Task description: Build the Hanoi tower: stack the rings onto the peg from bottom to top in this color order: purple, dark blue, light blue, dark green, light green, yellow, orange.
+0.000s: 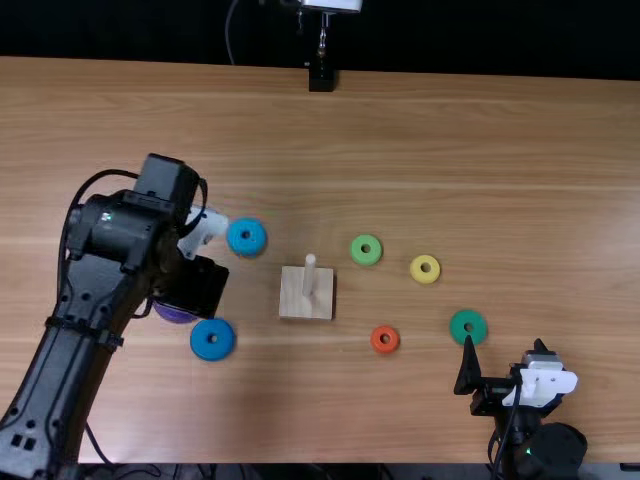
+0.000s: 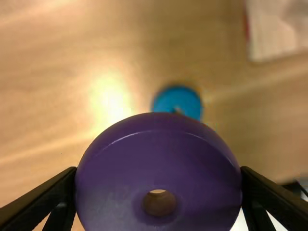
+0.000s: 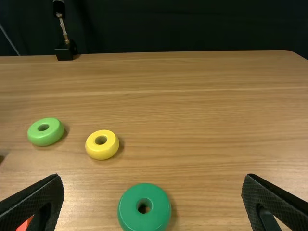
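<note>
My left pincer (image 1: 198,288) grips the purple ring (image 1: 175,314), one finger against each side; my right pincer (image 1: 503,345) stands wide. From the top, my left arm covers most of the purple ring, while the left wrist view shows its face and hole (image 2: 159,202). The right wrist view adds the rounded sides of the light green ring (image 1: 366,250) and yellow ring (image 1: 425,269).

I count seven rings: one purple, two blue, two green, one yellow, one orange; plus one base (image 1: 293,299) with one upright peg (image 1: 309,270). The nearer blue ring (image 1: 212,339) lies just beside the purple one. A wide stretch of desk (image 1: 560,180) runs from the yellow ring to the far edge; between my right pincer and the orange ring (image 1: 384,339) sits the dark green ring (image 1: 468,326).
</note>
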